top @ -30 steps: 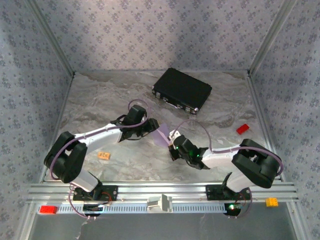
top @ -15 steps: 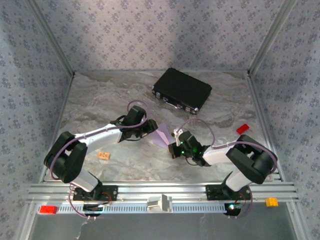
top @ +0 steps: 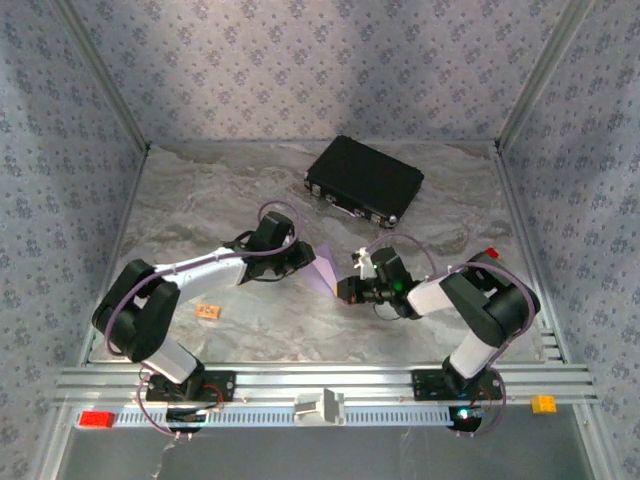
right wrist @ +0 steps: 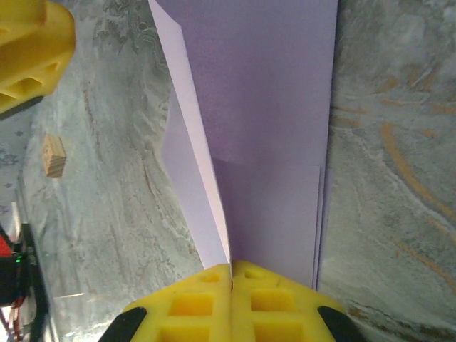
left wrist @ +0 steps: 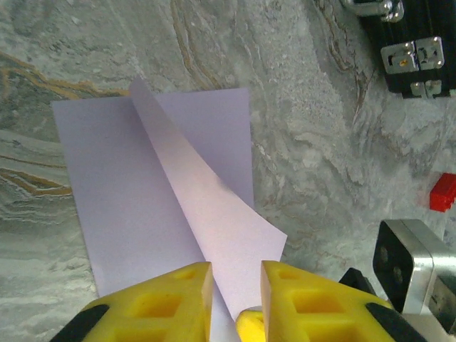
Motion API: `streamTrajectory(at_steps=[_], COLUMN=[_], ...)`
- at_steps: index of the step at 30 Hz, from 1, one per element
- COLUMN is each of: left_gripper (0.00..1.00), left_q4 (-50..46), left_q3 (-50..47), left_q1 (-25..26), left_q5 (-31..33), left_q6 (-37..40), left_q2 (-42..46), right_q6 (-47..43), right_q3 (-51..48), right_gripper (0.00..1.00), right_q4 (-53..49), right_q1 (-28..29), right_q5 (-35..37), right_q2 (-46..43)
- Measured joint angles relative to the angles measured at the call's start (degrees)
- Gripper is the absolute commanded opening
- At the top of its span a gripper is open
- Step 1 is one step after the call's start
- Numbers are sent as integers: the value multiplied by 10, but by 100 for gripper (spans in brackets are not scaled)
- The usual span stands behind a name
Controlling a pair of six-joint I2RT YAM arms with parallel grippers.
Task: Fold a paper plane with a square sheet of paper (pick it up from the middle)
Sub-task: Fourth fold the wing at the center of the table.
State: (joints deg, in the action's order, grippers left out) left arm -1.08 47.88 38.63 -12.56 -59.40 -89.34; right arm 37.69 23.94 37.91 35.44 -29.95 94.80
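The jaws of the right gripper (right wrist: pixel 231 274) are pressed together on the raised middle fold of the square sheet of paper (right wrist: pixel 271 107), the same as a second ago. The jaws of the left gripper (left wrist: pixel 236 274) have come closer together in that second. They now stand narrowly apart in the air above and to the side of the sheet, not yet touching it as far as I can see. The right arm has also swung inward, so the lilac sheet sits between the two grippers, its sides seeming to rest on the desk (top: pixel 200 200), near the black case (top: pixel 364 181). I judge the second pinch is still to be made, and then the lift can begin.
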Motion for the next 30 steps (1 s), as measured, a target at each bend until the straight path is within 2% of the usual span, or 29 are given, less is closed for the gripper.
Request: streamTrajectory(at_steps=[11, 30], left_gripper=[19, 16], left_q4=[46, 86], left_q3=[-8, -8], left_q1=[2, 23], left_q5=[-25, -31], left_q6=[0, -1], left_q2=[-28, -68], right_q6=[50, 93], right_q3=[12, 15], right_gripper=[0, 0], right_q4=[-16, 6], right_q1=[-34, -60], right_q5=[-75, -127], right_q2=[10, 43])
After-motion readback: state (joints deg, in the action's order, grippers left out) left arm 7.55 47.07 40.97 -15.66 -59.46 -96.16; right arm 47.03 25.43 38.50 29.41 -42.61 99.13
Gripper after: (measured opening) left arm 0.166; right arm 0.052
